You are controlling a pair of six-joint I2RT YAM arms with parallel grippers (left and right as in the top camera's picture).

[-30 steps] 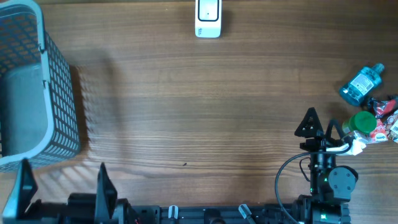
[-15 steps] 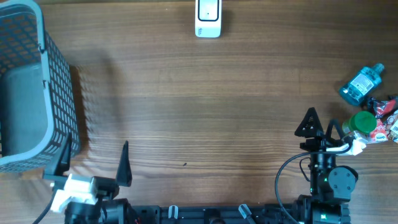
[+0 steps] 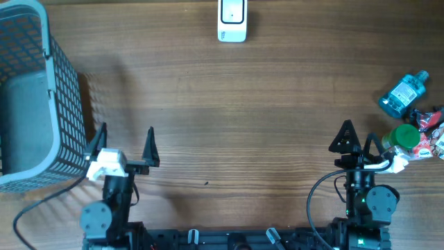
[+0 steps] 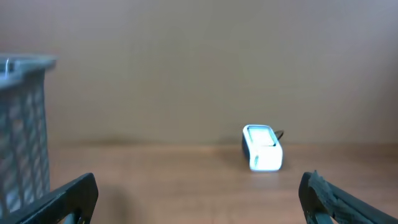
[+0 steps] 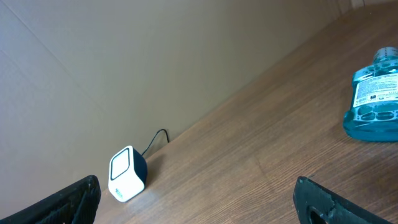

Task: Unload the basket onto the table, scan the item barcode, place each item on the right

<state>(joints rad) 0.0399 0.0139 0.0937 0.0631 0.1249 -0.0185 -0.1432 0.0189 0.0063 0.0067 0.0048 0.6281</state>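
Observation:
The white barcode scanner [image 3: 232,21] stands at the table's far edge, also visible in the left wrist view [image 4: 262,147] and the right wrist view [image 5: 126,173]. The items lie at the right edge: a blue bottle [image 3: 403,95] [image 5: 375,96], a green-capped item [image 3: 404,137] and a red packet [image 3: 430,121]. My left gripper [image 3: 125,140] [image 4: 199,200] is open and empty near the front left, facing the scanner. My right gripper [image 3: 357,139] [image 5: 199,200] is open and empty at the front right, just left of the green-capped item.
A grey mesh basket [image 3: 66,104] [image 4: 22,124] fills the left side of the table, right beside my left gripper. Both arm bases and their cables sit along the front edge.
My left arm has come down from above the front edge and moved forward to beside the basket, its gripper still open. The right arm has not moved.

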